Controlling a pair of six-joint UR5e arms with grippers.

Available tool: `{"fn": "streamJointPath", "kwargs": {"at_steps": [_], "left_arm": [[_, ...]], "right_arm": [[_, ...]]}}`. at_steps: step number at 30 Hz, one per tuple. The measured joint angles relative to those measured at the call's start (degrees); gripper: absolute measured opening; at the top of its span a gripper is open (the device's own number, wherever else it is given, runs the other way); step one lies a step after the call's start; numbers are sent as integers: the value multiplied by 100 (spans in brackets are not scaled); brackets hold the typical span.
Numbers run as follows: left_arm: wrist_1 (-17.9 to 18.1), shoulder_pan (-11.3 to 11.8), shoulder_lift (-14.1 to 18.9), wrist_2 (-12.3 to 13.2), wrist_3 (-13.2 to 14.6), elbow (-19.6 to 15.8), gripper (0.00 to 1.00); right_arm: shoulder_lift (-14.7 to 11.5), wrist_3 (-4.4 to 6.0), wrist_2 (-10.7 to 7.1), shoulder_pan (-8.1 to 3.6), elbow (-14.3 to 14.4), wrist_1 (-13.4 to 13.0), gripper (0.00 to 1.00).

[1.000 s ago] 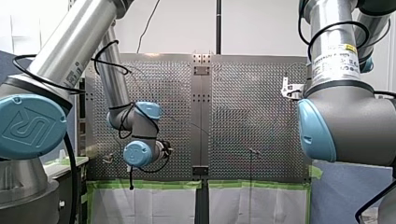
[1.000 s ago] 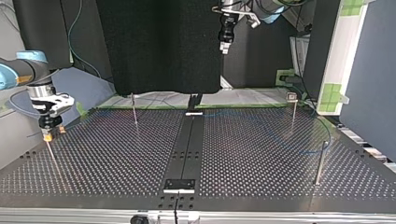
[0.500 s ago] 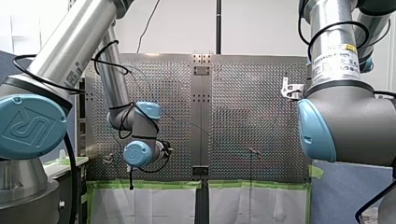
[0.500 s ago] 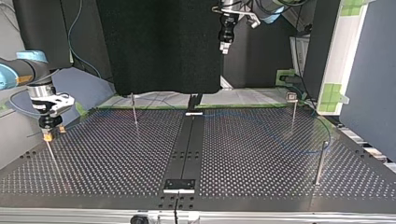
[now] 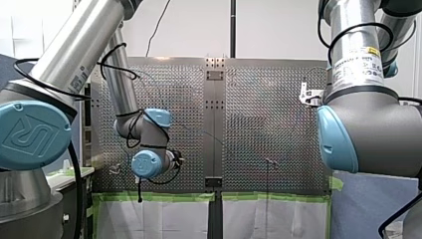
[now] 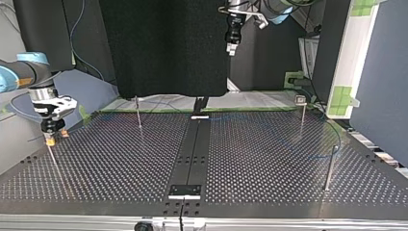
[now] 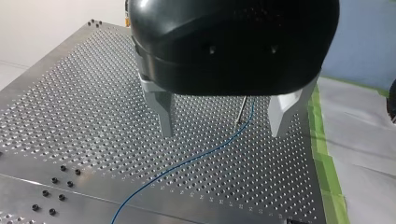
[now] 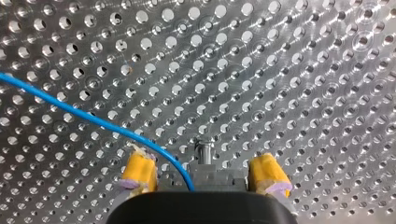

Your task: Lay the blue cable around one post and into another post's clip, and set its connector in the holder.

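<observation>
Perforated counter [image 7: 70,116] lies open under my left fingers [image 7: 161,109], spread apart, blue cable [image 7: 187,163] running below between them. My right fingers [image 8: 140,170], yellow-padded, stand apart by the counter's edge, cable and a post [image 8: 204,150] between them.

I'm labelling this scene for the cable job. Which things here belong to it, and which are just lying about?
Belong to the job:
blue cable
upright posts
left gripper, open
right gripper, open over a post

Just lying about:
green tape
white sheet
black cloth
</observation>
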Motion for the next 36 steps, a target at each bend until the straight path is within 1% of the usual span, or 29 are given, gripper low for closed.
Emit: {"fn": "streamJointPath", "kwargs": {"at_steps": [12,18,36], "left_arm": [[-1,1,1,-4,2,1,99],[-1,3,1,-2,5,1,99],[-6,8,0,-49,9,-1,99]], "right_arm": [[0,4,-128,1,-1,-7,100],[0,2,-259,4,0,-11,100],[0,-26,-323,46,0,8,100]]}}
